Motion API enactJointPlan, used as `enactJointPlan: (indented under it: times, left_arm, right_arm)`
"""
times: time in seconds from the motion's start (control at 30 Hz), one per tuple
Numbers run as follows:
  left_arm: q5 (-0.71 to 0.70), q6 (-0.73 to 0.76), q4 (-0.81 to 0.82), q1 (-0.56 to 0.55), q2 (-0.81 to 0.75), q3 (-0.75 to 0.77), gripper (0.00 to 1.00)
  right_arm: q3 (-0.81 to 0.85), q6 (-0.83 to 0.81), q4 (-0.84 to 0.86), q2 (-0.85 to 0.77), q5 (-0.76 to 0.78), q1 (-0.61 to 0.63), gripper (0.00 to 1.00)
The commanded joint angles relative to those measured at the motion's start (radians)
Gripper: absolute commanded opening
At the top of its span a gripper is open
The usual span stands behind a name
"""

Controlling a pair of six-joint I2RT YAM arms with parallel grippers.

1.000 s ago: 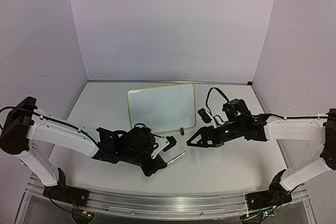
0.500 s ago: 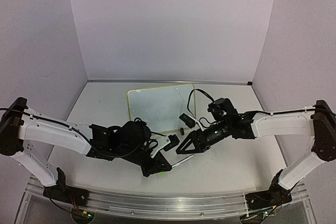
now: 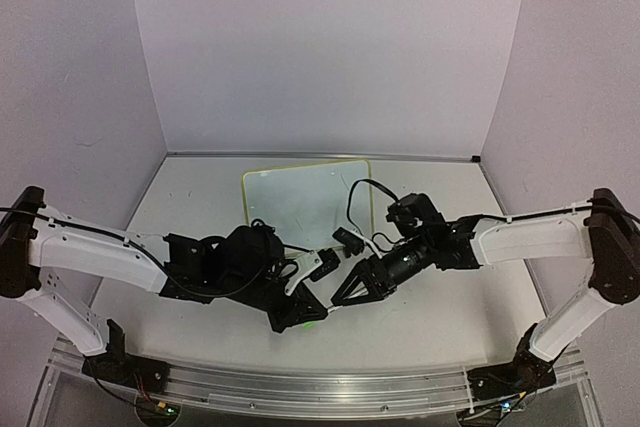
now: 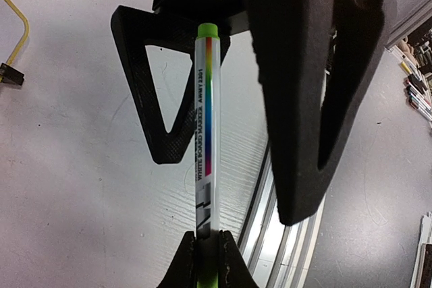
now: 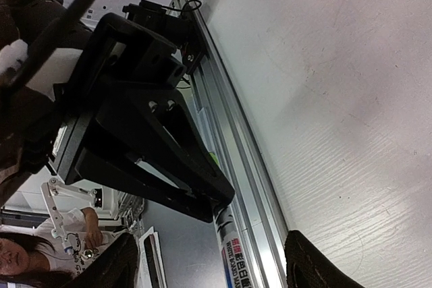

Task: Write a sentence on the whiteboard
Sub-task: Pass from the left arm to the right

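The whiteboard [image 3: 305, 202] lies flat at the back centre of the table, and I can make out no sentence on it from here. My left gripper [image 3: 303, 315] is shut on a white whiteboard marker [image 4: 206, 133] near its green lower end, low over the table front. My right gripper [image 3: 345, 297] has come in from the right. Its jaws stand open on either side of the marker's free green end [image 4: 208, 30] without touching it. In the right wrist view the marker [image 5: 229, 241] runs out from the left gripper's black fingers [image 5: 162, 160] between my right gripper [image 5: 212, 268].
An aluminium rail [image 3: 330, 392] runs along the table's near edge, in front of both grippers. Purple walls close off the back and sides. A person [image 5: 20, 254] sits beyond the table edge.
The right arm has swung left and down to the left gripper, and its jaws have narrowed around the marker's free end. The left gripper keeps its hold and shifted a little.
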Motion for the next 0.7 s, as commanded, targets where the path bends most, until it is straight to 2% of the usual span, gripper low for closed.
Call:
enactJointPlan:
  times: [0.0, 0.67]
  left_arm:
    - [-0.017, -0.014, 0.005, 0.0, -0.014, 0.062, 0.0]
    - [0.017, -0.01, -0.016, 0.0, 0.038, 0.088, 0.0]
  right_arm:
    - [0.046, -0.01, 0.029, 0.019, -0.024, 0.016, 0.68]
    - [0.065, -0.006, 0.029, 0.034, -0.03, 0.041, 0.57]
